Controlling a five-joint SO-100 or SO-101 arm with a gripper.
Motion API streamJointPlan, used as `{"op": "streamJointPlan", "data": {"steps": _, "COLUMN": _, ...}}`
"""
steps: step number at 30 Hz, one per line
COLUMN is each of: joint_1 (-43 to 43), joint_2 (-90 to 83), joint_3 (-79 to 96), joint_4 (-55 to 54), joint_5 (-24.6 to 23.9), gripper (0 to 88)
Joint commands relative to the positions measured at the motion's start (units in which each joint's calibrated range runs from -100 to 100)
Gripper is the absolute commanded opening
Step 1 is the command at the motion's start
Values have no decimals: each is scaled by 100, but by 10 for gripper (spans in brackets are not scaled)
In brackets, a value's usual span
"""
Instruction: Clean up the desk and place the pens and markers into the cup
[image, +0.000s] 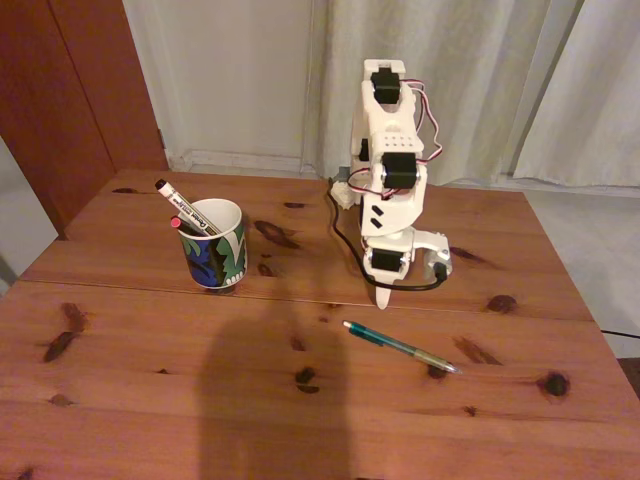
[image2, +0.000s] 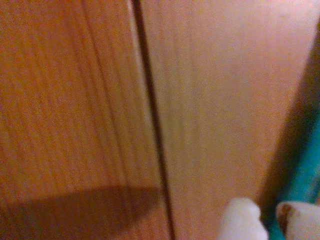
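Desk (image: 150, 400): reddish-brown pine planks, dark knots, seam running left to right.
Cup (image: 215, 258): handleless, white inside, blue-green leaf pattern; upright, left of centre, far of the seam.
White marker (image: 190, 212): black cap up, leaning left in cup.
Black pen (image: 177, 223): pink end showing at cup's left rim.
Teal pen (image: 400, 346): lying flat, right of centre, tip pointing right and near.
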Motion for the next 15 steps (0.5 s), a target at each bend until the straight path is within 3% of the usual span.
{"op": "streamJointPlan", "data": {"steps": 1, "joint_1": 61, "joint_2": -35, "joint_3": -471, "joint_4": 101, "joint_5": 45, "gripper": 52}}
{"op": "streamJointPlan", "data": {"steps": 15, "joint_1": -236, "joint_2": -26, "joint_3": -669, "joint_4": 204, "joint_5": -164, "gripper": 49}}
